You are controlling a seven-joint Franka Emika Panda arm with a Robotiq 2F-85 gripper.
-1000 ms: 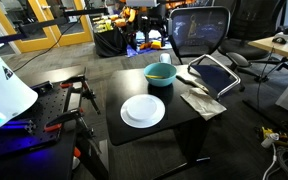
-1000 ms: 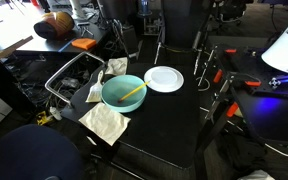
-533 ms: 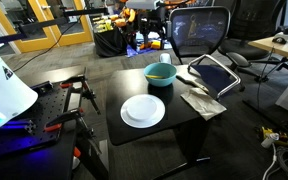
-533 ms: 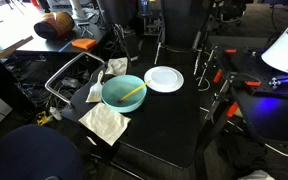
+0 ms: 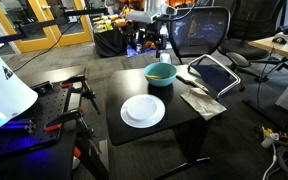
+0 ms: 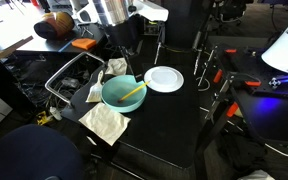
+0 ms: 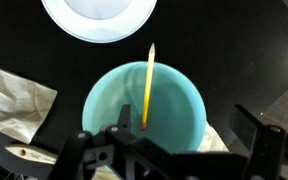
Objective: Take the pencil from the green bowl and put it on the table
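The yellow pencil [image 7: 149, 85] lies slanted inside the teal-green bowl [image 7: 179, 105], its tip resting over the rim on the plate's side. Bowl [image 5: 160, 75] [image 6: 116, 97] and pencil [image 6: 134, 92] show in both exterior views, at one edge of the black table [image 5: 184, 118] [image 6: 169, 125]. My gripper [image 7: 181, 125] [image 6: 122, 42] [image 5: 155, 30] hangs open and empty above the bowl, its fingers apart and clear of the pencil. In the exterior views it is high over the bowl.
A flat white plate [image 5: 142, 110] [image 6: 164, 79] [image 7: 99, 15] sits beside the bowl. Crumpled white cloths [image 6: 106, 122] [image 7: 14, 95] lie by the bowl. An office chair [image 5: 199, 30] crowds that edge.
The arm has come into both exterior views from the top and now stands over the bowl. Bowl, pencil and plate have not moved.
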